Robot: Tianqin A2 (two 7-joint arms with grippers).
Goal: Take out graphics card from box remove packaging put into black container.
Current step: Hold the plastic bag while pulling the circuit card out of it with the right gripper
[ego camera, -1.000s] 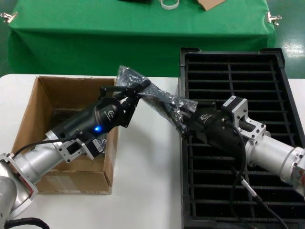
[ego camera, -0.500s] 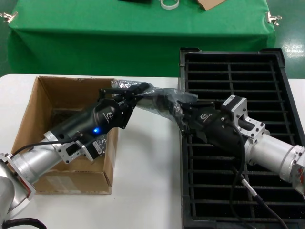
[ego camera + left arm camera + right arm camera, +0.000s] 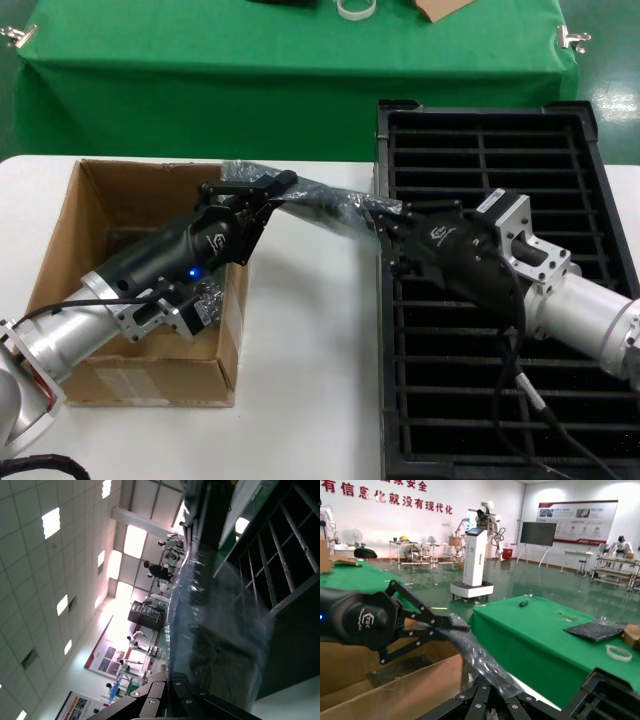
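Two grippers hold the packaging (image 3: 325, 203) between them, stretched in the air over the strip of white table (image 3: 310, 380) that separates the box (image 3: 75, 290) from the black container (image 3: 590, 180). The left gripper (image 3: 262, 188) reaches out over the box's far corner nearest the black container and is clamped on the end of the bag on the box side; the right wrist view shows its black fingers (image 3: 451, 625) pinched together on the crinkled plastic (image 3: 477, 657). The right gripper (image 3: 392, 222) sits above the black container's edge nearest the box, its fingers closed on the bag's other end. The bag runs nearly level from one gripper to the other, slightly higher at the box end. In the left wrist view the plastic (image 3: 220, 630) fills the middle of the frame, with a darker patch inside it that may be the graphics card, though the view is too murky to be sure. The box stands open beside the black container.
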